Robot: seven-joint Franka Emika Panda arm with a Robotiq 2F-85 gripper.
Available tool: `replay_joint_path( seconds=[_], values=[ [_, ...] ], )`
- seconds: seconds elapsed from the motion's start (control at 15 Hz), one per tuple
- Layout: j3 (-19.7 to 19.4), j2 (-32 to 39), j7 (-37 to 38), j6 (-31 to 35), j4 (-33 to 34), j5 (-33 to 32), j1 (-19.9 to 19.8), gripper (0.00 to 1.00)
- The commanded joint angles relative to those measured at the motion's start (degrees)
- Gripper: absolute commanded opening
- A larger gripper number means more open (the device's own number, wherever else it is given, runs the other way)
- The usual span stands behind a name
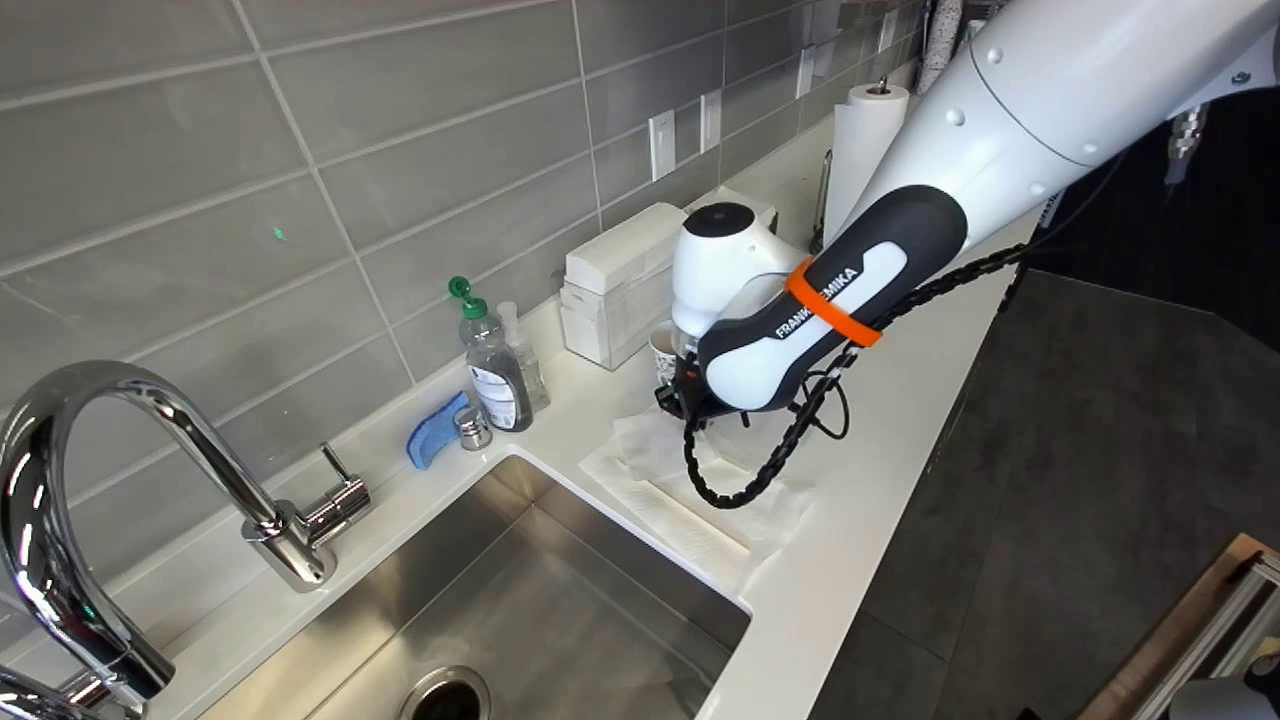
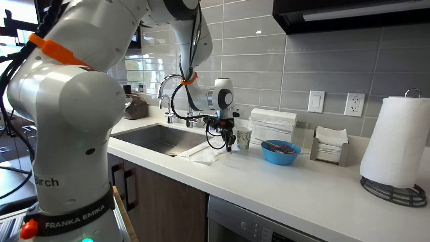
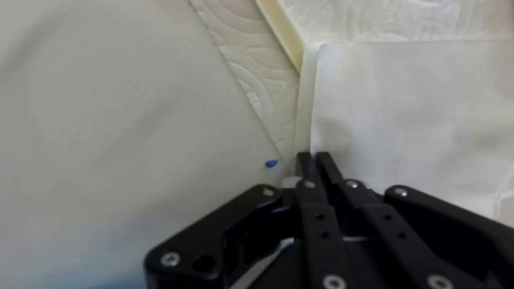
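My gripper [image 3: 313, 155] points down at the counter, its black fingers almost together. The folded edge of a white napkin [image 3: 401, 112] runs into the narrow gap and looks pinched there. In both exterior views the gripper [image 1: 683, 402] [image 2: 229, 147] is low beside the sink; its fingertips are mostly hidden in one of them. Under the napkin lies an embossed paper towel [image 3: 257, 64] with a cream strip [image 3: 283, 34] on it. A small blue speck [image 3: 271, 163] lies left of the fingertips. A patterned paper cup [image 2: 244, 138] stands close to the gripper.
A blue bowl [image 2: 281, 156] with utensils and shredded contents stands past the cup. A towel stack [image 2: 272, 122], napkin holder [image 2: 329, 148] and paper roll [image 2: 394, 141] line the wall. Soap bottle [image 1: 495, 375], blue sponge [image 1: 437, 430], faucet [image 1: 150, 385] and sink [image 1: 560, 600] are nearby.
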Motion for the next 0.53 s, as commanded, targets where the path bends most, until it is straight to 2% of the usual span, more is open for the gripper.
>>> replay_joint_path(
  seconds=[0.0,0.47],
  values=[
    [0.17,-1.2,0.07,-2.0,0.32,-0.07,0.26,0.01],
    [0.58,-3.1,0.44,-5.07,0.16,-0.34,0.38,0.01]
  ],
)
